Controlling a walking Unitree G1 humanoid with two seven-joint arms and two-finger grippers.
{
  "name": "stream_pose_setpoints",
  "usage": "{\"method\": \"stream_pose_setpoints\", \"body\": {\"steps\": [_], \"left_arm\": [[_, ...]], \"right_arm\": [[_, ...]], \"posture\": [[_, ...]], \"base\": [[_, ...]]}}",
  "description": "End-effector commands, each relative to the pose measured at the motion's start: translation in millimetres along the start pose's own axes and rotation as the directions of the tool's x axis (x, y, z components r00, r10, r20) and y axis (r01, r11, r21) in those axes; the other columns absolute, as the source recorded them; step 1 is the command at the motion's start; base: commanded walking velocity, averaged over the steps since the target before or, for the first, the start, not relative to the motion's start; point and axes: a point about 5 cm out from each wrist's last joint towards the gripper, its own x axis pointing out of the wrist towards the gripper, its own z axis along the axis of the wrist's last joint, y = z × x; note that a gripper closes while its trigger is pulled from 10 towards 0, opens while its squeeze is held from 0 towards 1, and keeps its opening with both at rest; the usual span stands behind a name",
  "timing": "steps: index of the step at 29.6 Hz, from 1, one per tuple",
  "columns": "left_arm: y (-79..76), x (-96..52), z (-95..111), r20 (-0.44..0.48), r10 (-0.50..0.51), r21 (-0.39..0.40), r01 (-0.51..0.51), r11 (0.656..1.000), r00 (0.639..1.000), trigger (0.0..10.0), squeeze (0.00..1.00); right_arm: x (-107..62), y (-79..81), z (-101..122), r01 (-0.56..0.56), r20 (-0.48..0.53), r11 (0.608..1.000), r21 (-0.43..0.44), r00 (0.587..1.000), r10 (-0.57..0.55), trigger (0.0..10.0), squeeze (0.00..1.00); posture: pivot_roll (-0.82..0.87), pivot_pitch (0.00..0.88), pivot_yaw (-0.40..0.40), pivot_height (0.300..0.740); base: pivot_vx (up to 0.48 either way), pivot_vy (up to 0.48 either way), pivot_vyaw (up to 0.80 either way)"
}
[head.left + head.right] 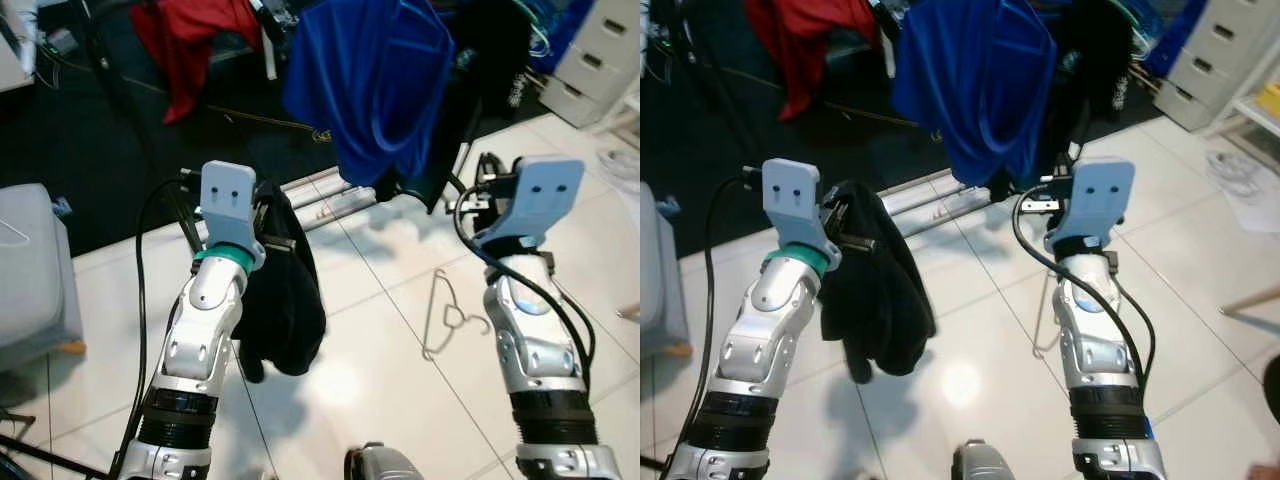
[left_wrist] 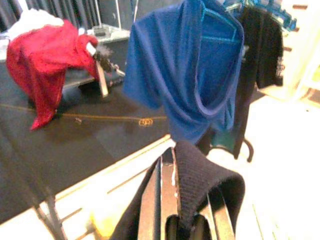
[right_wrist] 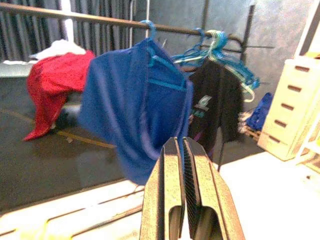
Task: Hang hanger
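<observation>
Visibility is limited: the blue T-shirt [image 3: 135,107] hides most of its own teal hanger [image 3: 160,65], and the clothes rail [image 3: 100,20] is cut off at its left end in the right wrist view. Both head views cut the garments at the top edge. The black garment [image 1: 285,295] covers the left end effector [image 2: 187,207] fingers only partly; in the left wrist view the dark knit fabric lies clamped between them and drapes down beside the left forearm. The right end effector [image 3: 185,200] is clenched with its fingers pressed together and nothing between them; it is raised toward the blue T-shirt. A bare wire hanger [image 1: 447,315] lies flat on the white tiled floor [image 1: 380,370], between the two arms and nearer the right forearm, apart from both end effectors. A black printed T-shirt [image 3: 215,107] hangs on the rail beside the blue one, under a cluster of teal hangers. A red garment [image 2: 45,70] is draped over something hard to make out. White drawers [image 3: 295,105] stand at the right
</observation>
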Motion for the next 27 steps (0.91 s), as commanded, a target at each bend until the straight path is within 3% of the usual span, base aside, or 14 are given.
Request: {"method": "stream_pose_setpoints", "body": {"steps": [1, 13, 17, 27], "left_arm": [[5.1, -1.1, 4.1, 0.026, 0.02, 0.01, -0.02, 1.0, 0.999, 10.0, 0.0], [4.1, -0.3, 3.4, 0.015, 0.013, 0.003, -0.013, 1.0, 1.0, 10.0, 0.0], [1.5, 1.1, -1.1, -0.039, 0.014, -0.034, -0.015, 0.999, 0.999, 10.0, 0.0], [0.6, 2.0, -1.4, -0.037, -0.016, -0.021, 0.015, 1.0, 0.999, 10.0, 0.0]], "right_arm": [[-0.2, 4.6, -0.1, -0.017, 0.001, 1.0, 0.007, 1.0, 0.017, 10.0, 0.0], [1.6, 5.1, 1.9, -0.019, 0.013, 1.0, 0.011, 1.0, 0.018, 10.0, 0.0], [3.5, 1.6, 2.6, -0.006, 0.013, 1.0, 0.031, 1.0, 0.006, 10.0, 0.0], [11.1, -6.5, 10.4, -0.008, 0.046, 1.0, 0.009, 0.999, 0.007, 10.0, 0.0]], "posture": [[-0.1, 0.039, 0.068, 0.74], [-0.1, 0.036, 0.067, 0.74], [-0.1, 0.028, 0.066, 0.74], [-0.1, 0.01, 0.066, 0.74]], "base": [[-0.416, 0.0, 0.0], [0.0, 0.0, 0.0], [0.0, 0.0, -0.75], [0.0, 0.0, -0.75]]}}
